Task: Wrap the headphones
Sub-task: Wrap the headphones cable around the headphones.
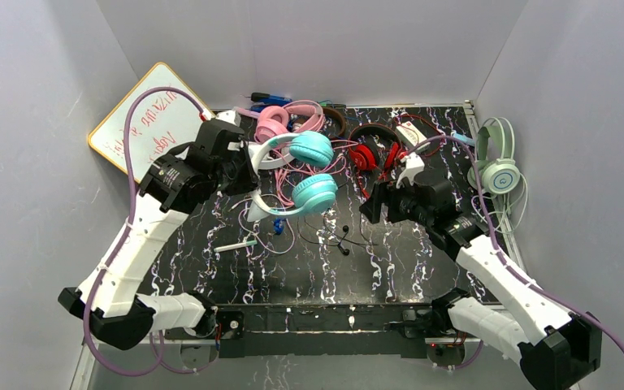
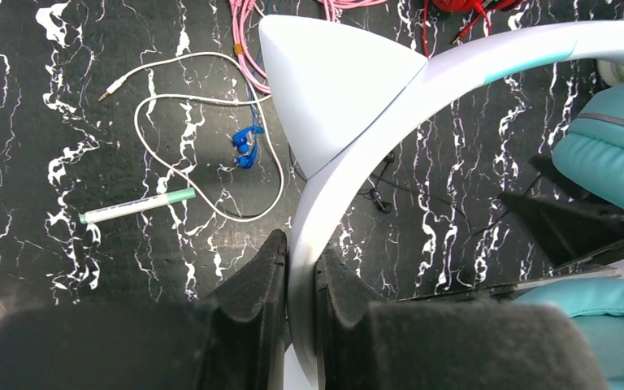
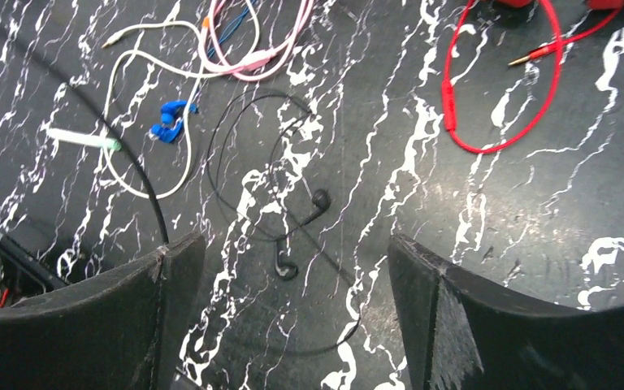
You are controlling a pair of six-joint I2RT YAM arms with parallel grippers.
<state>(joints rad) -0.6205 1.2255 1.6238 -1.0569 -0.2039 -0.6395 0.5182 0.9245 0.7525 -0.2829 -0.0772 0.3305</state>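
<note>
**A:** What does the left pincer (image 2: 301,272) have?

**B:** Its jaws are clamped tight on the white cat-eared headband of the teal padded over-ear headphones (image 2: 422,89), which hang above the black white-veined table (image 2: 49,97). The teal cups sit just to its right. Past its fingertips, to the left, lies a white-and-green marker pen (image 2: 138,205). Beyond that are a looped thin white cable (image 2: 179,101) and a pair of small blue earbuds (image 2: 245,146).

**A:** And the right pincer (image 3: 288,244)?

**B:** It is spread wide with nothing between its fingers (image 3: 171,268). A pair of thin black wired earbuds (image 3: 318,203) lies on the table just ahead of it. Farther ahead and to the right curls a red cable (image 3: 487,97).

**A:** Where are the other sets?

**B:** The red over-ear headphones (image 1: 366,154) rest ahead of the right pincer, near the back of the table. The pink over-ear headphones (image 1: 275,122) lie just past the left pincer. The mint-green over-ear headphones (image 1: 500,162) sit to the right pincer's right, at the table's edge. A white board with red writing (image 1: 142,122) leans behind the left pincer.
</note>
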